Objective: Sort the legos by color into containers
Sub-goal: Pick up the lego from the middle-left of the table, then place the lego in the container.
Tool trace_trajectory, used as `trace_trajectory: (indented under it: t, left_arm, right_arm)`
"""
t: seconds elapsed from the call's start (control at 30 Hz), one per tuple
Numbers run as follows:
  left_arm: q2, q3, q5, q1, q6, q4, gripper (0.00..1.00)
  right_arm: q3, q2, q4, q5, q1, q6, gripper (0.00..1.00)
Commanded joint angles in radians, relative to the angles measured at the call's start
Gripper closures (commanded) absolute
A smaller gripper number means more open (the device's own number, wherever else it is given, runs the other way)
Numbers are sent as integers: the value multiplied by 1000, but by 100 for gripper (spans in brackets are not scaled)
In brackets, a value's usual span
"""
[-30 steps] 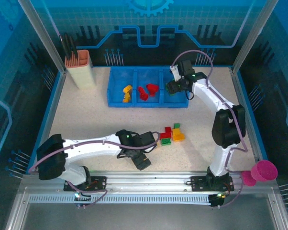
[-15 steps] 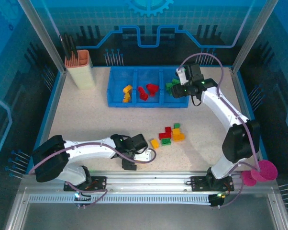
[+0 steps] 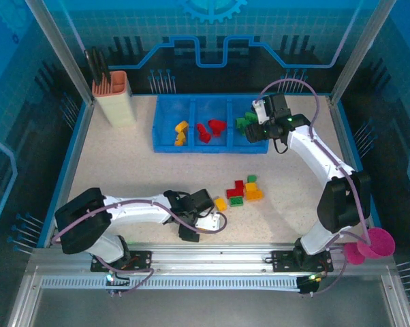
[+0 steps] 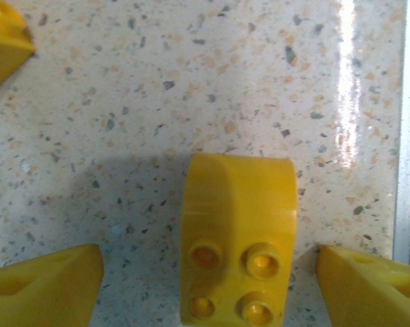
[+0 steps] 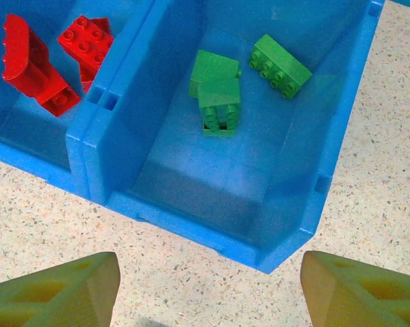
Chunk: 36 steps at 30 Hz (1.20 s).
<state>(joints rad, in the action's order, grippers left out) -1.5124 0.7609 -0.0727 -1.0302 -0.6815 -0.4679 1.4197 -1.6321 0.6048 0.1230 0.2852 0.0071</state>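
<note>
Within the last second the left gripper point(image 4: 208, 283) has been lowered at the lower middle of the overhead view. Its jaws, somewhat narrowed, are set either side of a yellow lego point(image 4: 238, 238) on the surface point(image 4: 191, 82) without touching it; nothing is held. The right gripper point(image 5: 208, 279) has been drawn back from the right-hand container point(image 5: 212, 184), open and empty, and green legos point(image 5: 217, 95) are seen inside. A green drop is judged finished and a yellow pick begun. A mixed cluster point(image 3: 244, 191) remains unsorted at centre.

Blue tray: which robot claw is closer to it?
Right. The right gripper hangs close in front of the tray; the left gripper is far off by the table's near edge, straddling a yellow brick.
</note>
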Motion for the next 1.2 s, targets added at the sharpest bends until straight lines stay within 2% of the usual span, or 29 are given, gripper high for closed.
trace_trajectory:
  t: [0.0,0.4,0.47,0.6,0.77,0.87,1.0,1.17]
  left_arm:
    - [-38,35,38,4,2,-22,23]
    - [-146,83,68,4,62,-54,63]
    - [-138,83,47,4,87,-40,69]
    - [-43,85,61,43,173,-7,76]
    - [166,56,78,189,231,124,79]
    - [215,112,43,301,214,160,80]
    - [172,244,73,506,243,173,80]
    - [-30,482,77,713,362,182,83]
  right_arm:
    - [8,13,-2,-5,-18,5,28]
    - [1,40,17,0,-26,-5,27]
    - [-7,64,35,6,-26,12,27]
    - [-76,131,43,-57,-20,54,27]
    - [-183,191,48,-70,45,86,27]
    - [-275,242,-8,-37,122,99,27]
    - [-329,254,-25,-54,218,141,27]
    - [-322,202,20,-68,351,192,27]
